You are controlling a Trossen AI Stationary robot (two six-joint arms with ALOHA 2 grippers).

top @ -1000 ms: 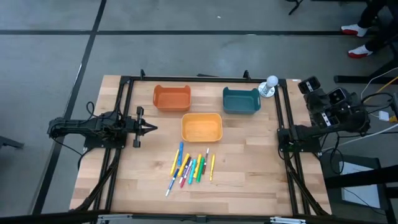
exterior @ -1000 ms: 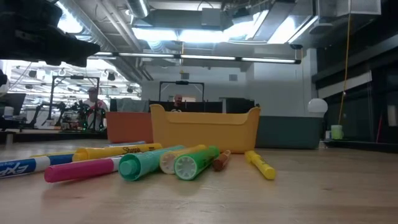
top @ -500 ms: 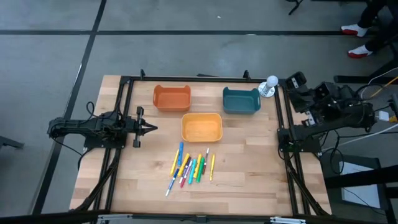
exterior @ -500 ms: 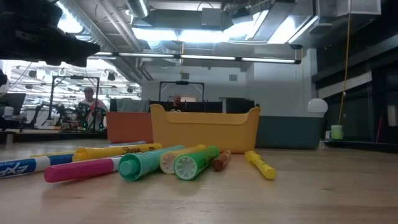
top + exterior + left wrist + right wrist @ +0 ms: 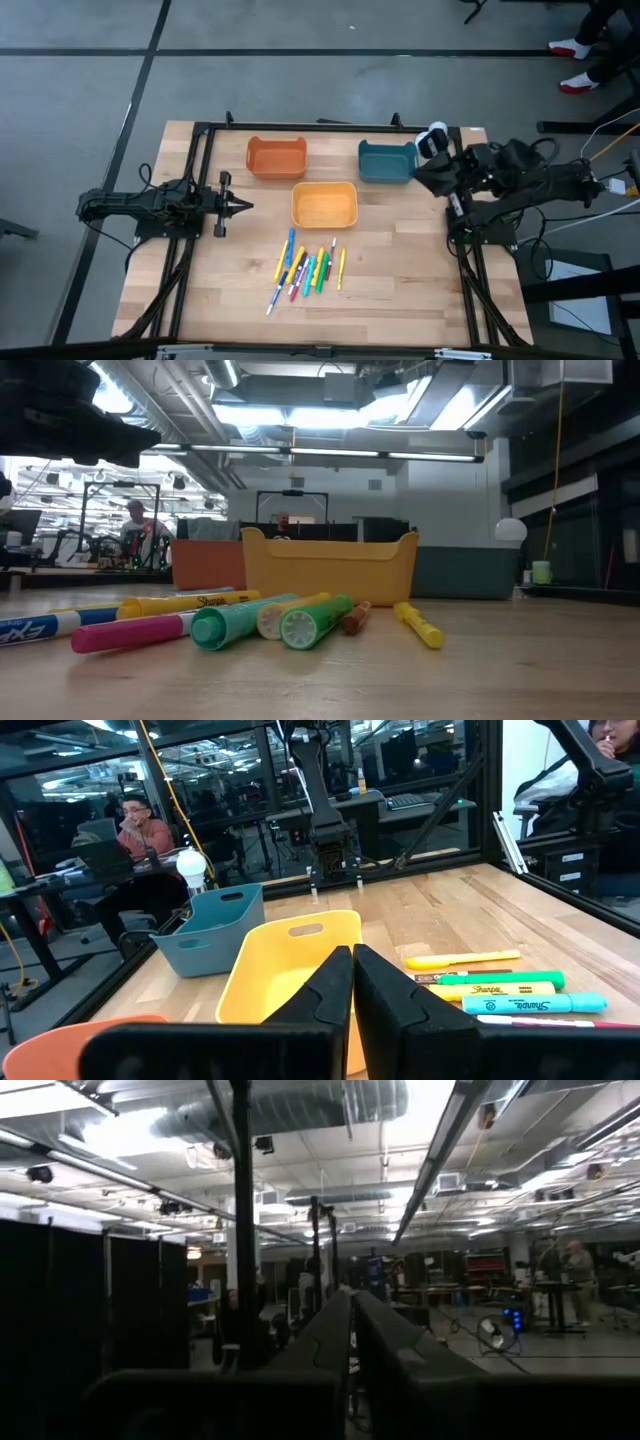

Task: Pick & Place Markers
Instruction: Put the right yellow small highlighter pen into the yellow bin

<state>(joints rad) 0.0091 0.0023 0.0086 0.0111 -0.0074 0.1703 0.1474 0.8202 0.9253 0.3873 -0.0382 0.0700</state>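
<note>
Light, stiff, slick markers [image 5: 305,270] await a mid-barrel pinch; left gripper [image 5: 246,206] and right gripper [image 5: 422,176] pressed together, empty.

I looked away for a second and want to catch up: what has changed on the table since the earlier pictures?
The right arm swung in from beyond the table's right edge, so the right claw is now beside the teal bin, shut and empty. Nothing was gripped or released. The left claw stays shut at the left side, and the markers, yellow bin and orange bin lie as before.
</note>
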